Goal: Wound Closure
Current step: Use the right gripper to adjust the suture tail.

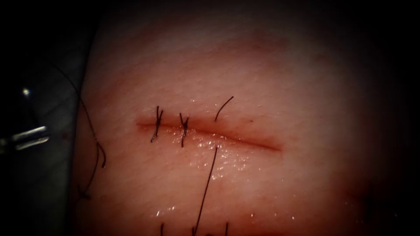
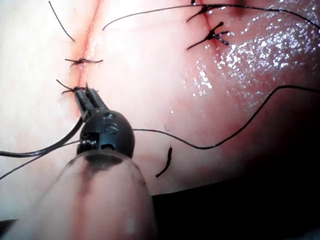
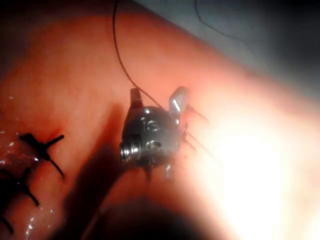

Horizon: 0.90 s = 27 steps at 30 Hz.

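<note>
The left arm's shaft (image 2: 100, 200) lies closest to the lens, and at its end the left hand (image 2: 88, 97) points at the cut (image 1: 245, 140), its tips well to the left of the tied stitches (image 2: 75, 90). I cannot tell whether this hand is clenched or released, or whether it has thread in it. The tissue (image 1: 284, 78) lies under everything, wet and shiny just below the cut. The right hand (image 3: 156, 97) is released, its two tips spread wide and holding nothing. It hovers near the tissue with a strand of thread (image 3: 122, 65) running up to it and seemingly passing between the tips.

Two tied stitches (image 1: 156, 124) cross the left part of the cut. To their right an untied thread (image 1: 205, 188) runs down from the cut, and its short tail (image 1: 224, 107) stands just above the cut. Where the needle lies I cannot tell.

The main risk, as I judge it, is that short tail: any pull on the long strand could draw it back through the cut and lose the pass. The spread right hand could also snag the strand beside it, but the left hand's tips are too far from the stitches to catch a knot
</note>
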Motion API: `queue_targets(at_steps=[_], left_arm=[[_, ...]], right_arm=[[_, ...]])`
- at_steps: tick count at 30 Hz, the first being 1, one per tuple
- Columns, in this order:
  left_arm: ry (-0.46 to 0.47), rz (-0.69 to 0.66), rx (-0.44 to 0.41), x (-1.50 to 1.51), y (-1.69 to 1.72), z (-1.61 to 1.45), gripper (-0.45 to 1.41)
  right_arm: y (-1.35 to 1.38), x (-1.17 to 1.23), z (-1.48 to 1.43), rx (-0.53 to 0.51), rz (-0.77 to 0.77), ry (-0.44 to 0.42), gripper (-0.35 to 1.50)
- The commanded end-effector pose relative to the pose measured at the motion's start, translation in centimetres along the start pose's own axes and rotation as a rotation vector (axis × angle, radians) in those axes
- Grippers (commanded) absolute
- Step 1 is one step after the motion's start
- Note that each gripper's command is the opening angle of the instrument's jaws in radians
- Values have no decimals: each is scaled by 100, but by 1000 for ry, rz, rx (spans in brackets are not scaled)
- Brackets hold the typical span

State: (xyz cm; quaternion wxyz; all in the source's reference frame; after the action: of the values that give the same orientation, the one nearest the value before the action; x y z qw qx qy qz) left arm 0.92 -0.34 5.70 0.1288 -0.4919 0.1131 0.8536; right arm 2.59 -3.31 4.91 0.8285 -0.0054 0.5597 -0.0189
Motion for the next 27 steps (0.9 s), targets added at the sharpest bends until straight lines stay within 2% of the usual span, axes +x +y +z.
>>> queue_targets(at_steps=[1, 6, 11, 12, 13, 14, 16, 19, 27], left_arm=[[1, -1, -1, -3, 4, 7, -45], [0, -2, 1, -4, 4, 12, -45], [1, 2, -7, -2, 9, 22, -45], [2, 4, -11, -1, 11, 25, -45], [2, 5, -13, 1, 12, 27, -45], [3, 6, -15, 2, 14, 28, -45], [7, 7, -18, 4, 16, 30, -45], [9, 7, -22, 7, 17, 29, -45], [16, 7, -24, 13, 20, 27, -45]], right_arm=[[-2, -7, -9, -3, 7, -10, 148], [1, -22, -83, -38, 30, -26, 148], [36, -45, -118, -193, 307, 29, 146], [42, -51, -119, -215, 358, 40, 145], [50, -60, -120, -238, 475, 63, 126], [56, -67, -119, -253, 565, 81, 116], [72, -84, -113, -288, 685, 104, 88], [97, -110, -99, -316, 805, 97, 88], [157, -170, -60, -427, 957, 100, 118]])
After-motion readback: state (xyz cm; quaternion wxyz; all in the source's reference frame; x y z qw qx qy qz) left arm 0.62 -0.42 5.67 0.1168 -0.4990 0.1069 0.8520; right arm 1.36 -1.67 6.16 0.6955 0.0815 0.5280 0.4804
